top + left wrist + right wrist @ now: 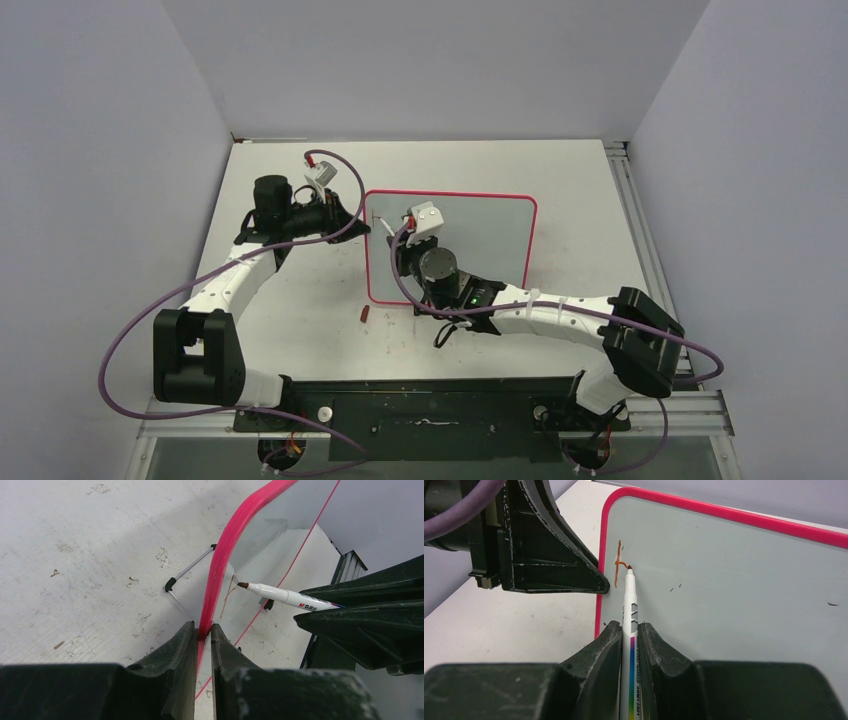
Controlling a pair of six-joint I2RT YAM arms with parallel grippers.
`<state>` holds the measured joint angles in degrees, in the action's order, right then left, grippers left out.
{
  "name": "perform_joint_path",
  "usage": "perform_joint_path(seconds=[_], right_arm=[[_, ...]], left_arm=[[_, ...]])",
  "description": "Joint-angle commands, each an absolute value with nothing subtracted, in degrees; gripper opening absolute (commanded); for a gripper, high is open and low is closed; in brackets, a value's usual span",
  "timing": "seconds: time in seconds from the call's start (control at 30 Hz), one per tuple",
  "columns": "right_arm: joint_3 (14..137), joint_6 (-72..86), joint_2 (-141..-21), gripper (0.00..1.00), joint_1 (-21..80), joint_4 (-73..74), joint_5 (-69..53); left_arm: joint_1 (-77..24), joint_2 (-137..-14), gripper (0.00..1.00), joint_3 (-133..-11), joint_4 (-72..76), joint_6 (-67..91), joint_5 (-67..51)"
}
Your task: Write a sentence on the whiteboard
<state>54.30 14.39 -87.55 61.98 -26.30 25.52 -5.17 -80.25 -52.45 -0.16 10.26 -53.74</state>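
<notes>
Nearest us, the right gripper (629,630) is clamped on a marker (629,605), a white barrel with a rainbow stripe and a brown tip. The fingers hide part of its print; we read "MARKER" and "AWY", but the digits after them are unclear. The tip touches the whiteboard (734,590), a pale panel with rounded corners and a few dark specks. Of the sentence (618,565) we see only a shaky reddish-brown upright with a short crossbar, by the far left corner; which letter it is we cannot tell. Just beside it, the left gripper (204,630) pinches the pink-red frame (225,555) on the left edge, jaws narrow. A thin wire foot (187,572) with a black tip runs from the frame down to the scuffed table (100,555). From above, the whiteboard sits mid-table between the arms, its near left part hidden under the right arm. A small red piece (365,313) lies just off that corner; we cannot tell what it is.
</notes>
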Motion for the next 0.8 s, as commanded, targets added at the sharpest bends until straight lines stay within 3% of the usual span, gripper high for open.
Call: perform_joint_path(seconds=[0.0,0.77], right_arm=[[53.7,15.0,-85.2,0.05,61.8,-26.8,28.8],[52.9,11.6,-82.3,0.05,62.8,-30.3,25.8]], left_arm=[[-6.0,-79.2,0.0,-54.1,-2.0,10.3,-55.4],[-6.0,-79.1,0.0,-54.1,-2.0,10.3,-55.4]])
